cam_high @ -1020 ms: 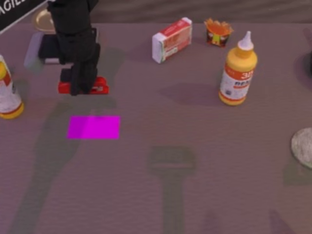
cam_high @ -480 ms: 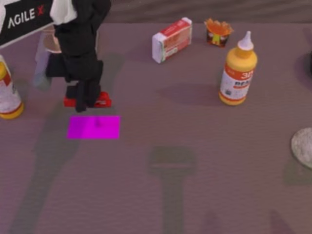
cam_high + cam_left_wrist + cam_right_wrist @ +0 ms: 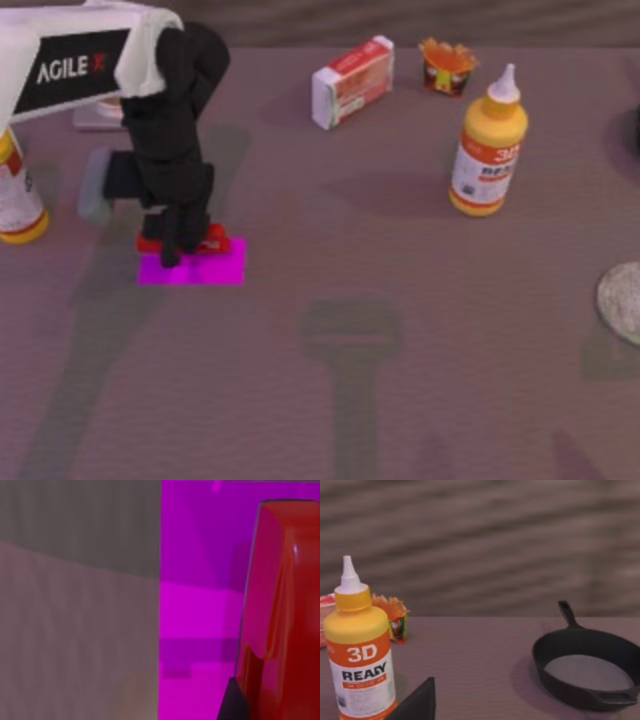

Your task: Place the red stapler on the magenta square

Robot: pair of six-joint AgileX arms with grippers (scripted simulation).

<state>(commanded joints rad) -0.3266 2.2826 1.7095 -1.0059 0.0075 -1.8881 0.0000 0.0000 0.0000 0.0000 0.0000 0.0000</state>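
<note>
Top view shows the table (image 3: 400,400) with the left arm reaching in from the far left corner, its claw (image 3: 178,240) clamped on the stapler (image 3: 212,240), gripping it across the middle so that only the red ends show either side of the black fingers. The stapler sits over the far edge of the magenta square (image 3: 215,268), partly across it and not centred. Whether it hangs just above the patch or rests on it I cannot tell. The left wrist view agrees: red stapler (image 3: 277,605) close up, magenta (image 3: 200,605) under and beside it, bare table to one side.

So, as I judge it, the carry is nearly done. What is left is a small shift toward the square's middle, setting down if needed, letting go and lifting clear.

The right arm is parked off the right side of the table; of its claw only one dark finger tip shows in its own wrist view, so I cannot tell its state.

Counting, largest first:
- one pan (image 3: 587,667)
- two orange bottles (image 3: 487,145)
- one red-and-white box (image 3: 352,82)
- one magenta square
- one stapler
- one small orange packet (image 3: 446,66)
</note>
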